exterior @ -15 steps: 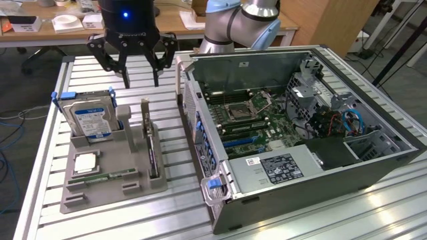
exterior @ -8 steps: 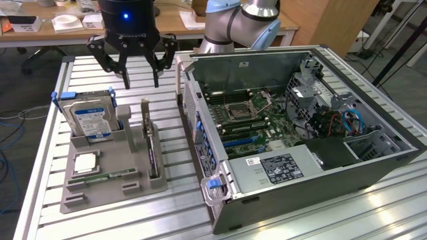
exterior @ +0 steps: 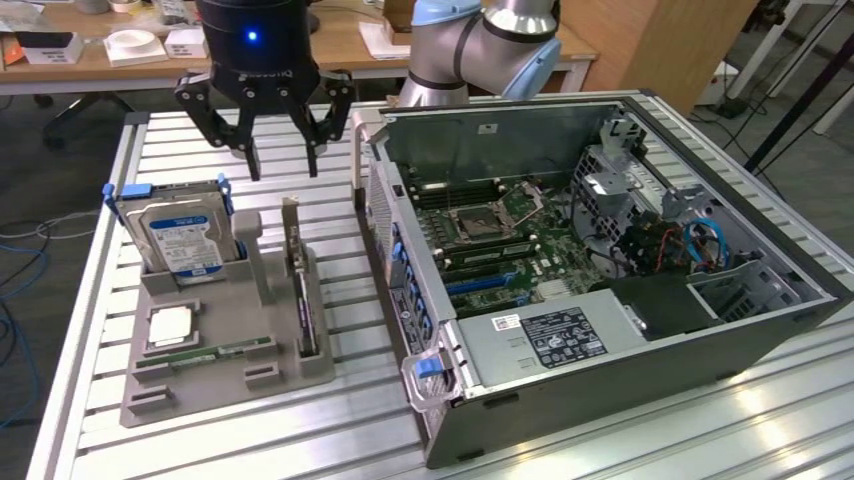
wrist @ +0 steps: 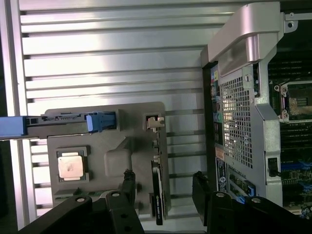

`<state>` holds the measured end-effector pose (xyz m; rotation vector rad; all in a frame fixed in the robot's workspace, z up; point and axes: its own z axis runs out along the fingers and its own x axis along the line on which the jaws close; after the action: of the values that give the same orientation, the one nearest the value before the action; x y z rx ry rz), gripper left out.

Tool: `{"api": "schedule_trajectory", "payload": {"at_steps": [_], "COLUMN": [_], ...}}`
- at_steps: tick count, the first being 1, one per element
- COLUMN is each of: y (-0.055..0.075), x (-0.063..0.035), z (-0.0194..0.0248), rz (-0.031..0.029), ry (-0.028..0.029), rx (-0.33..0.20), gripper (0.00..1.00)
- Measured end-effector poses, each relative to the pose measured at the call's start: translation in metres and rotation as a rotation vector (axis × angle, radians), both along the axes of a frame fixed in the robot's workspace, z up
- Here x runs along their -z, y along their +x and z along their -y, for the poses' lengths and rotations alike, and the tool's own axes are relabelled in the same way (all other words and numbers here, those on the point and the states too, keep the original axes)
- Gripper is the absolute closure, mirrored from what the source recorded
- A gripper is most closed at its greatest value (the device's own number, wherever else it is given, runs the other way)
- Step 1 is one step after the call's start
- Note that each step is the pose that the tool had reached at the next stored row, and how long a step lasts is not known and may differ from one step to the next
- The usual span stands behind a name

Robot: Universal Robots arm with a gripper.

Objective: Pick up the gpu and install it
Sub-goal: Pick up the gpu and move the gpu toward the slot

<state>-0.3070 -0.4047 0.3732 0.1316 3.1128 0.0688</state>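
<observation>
Open at lower right, the case [exterior: 641, 390] seems to have no card fitted, the grey tray [exterior: 220, 385] sits lower left, the gripper [exterior: 283, 170] hangs above its far end, jaws apart and empty, and the gpu [exterior: 303, 300] stands on edge in the tray, not yet picked up.

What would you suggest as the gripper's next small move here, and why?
Probably a straight descent. The gripper is open and hangs above the gpu, which stands on edge in the gray holder. In the wrist view the card lies between the gripper's fingers, not yet touched.
</observation>
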Motion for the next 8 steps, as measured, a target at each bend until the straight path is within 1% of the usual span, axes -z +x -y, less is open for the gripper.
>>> {"api": "schedule_trajectory", "payload": {"at_steps": [8], "y": [0.0], "x": [0.0021], "z": [0.0], "rz": [0.0], "ry": [-0.0001], "rx": [0.0], "gripper": [0.41]}}
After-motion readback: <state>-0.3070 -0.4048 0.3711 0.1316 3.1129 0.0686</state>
